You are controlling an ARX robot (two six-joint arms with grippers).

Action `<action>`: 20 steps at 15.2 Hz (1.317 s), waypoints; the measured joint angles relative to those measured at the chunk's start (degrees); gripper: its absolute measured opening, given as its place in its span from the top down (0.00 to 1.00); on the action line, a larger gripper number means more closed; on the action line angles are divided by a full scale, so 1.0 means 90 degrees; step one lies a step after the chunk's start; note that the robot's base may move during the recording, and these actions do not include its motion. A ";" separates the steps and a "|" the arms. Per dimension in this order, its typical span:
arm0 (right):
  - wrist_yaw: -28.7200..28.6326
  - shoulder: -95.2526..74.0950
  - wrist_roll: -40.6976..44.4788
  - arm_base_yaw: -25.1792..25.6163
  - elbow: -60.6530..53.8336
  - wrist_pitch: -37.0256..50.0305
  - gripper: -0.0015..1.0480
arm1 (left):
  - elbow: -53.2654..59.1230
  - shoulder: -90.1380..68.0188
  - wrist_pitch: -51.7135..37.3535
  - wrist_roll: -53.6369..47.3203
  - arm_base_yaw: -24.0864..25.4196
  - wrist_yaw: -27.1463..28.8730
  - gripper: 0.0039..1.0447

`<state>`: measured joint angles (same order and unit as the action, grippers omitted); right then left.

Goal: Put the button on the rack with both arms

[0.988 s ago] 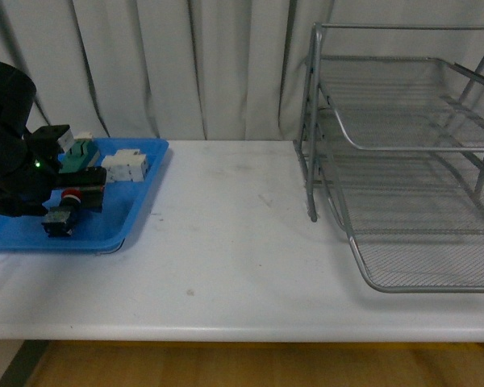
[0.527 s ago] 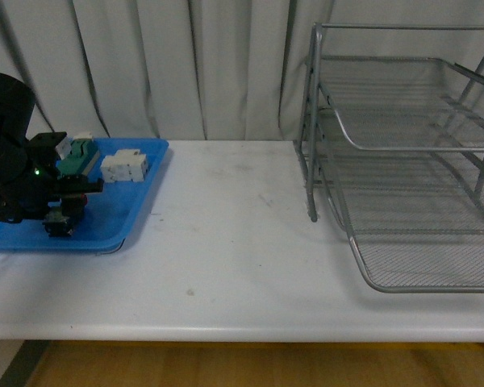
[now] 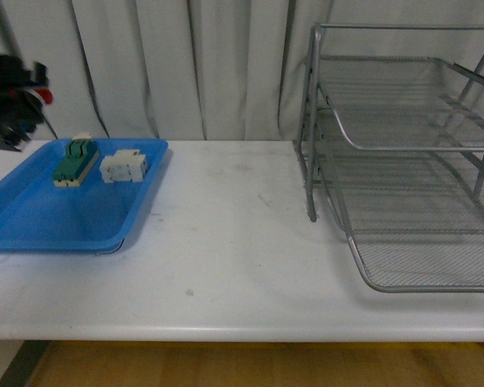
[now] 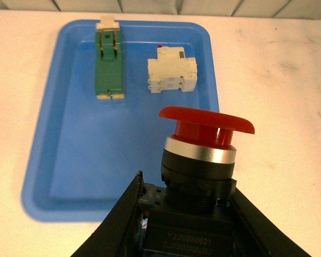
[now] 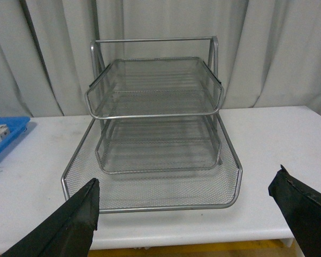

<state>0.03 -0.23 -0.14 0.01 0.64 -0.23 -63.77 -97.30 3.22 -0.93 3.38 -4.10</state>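
My left gripper (image 4: 184, 225) is shut on the button (image 4: 200, 160), which has a red mushroom cap, a silver ring and a black body. In the front view the left gripper (image 3: 12, 101) is raised high at the far left, above the blue tray (image 3: 32, 218), with the red cap (image 3: 42, 95) showing. The silver wire-mesh rack (image 3: 403, 169) stands at the right of the white table. In the right wrist view the rack (image 5: 155, 123) faces my open, empty right gripper (image 5: 187, 214), which hangs before the rack's lowest tray.
The blue tray (image 4: 69, 134) holds a green-topped block (image 4: 109, 69) and a white block (image 4: 172, 75); both also show in the front view, green (image 3: 74, 161) and white (image 3: 124, 166). Grey curtains hang behind the table. The table's front edge is near.
My left gripper has risen from the blue tray with the button in it, from low over the tray to well above it. The blocks and the rack have not moved.
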 joint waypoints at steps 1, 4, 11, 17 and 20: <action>0.0000 0.0000 0.0002 0.0000 0.0000 0.0002 0.06 | 0.0673 0.0984 0.0236 0.0058 -0.0068 0.0131 0.65; 0.0000 0.0000 0.0002 0.0000 0.0000 0.0000 0.06 | 0.2426 0.4095 0.1285 0.0240 -0.0486 0.1037 0.66; -0.0002 0.0000 0.0002 0.0000 0.0000 0.0002 0.06 | 0.2705 0.4792 0.1396 0.0262 -0.0491 0.1435 0.66; 0.0000 0.0000 0.0002 0.0000 0.0000 -0.0002 0.06 | 0.2705 0.4782 0.1399 0.0272 -0.0520 0.1404 0.66; 0.0000 0.0000 0.0002 0.0000 0.0000 0.0007 0.06 | 0.2705 0.4782 0.1409 0.0272 -0.0520 0.1387 0.66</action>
<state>0.03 -0.23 -0.12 0.01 0.64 -0.16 -39.42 -54.26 15.90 1.52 -1.30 8.38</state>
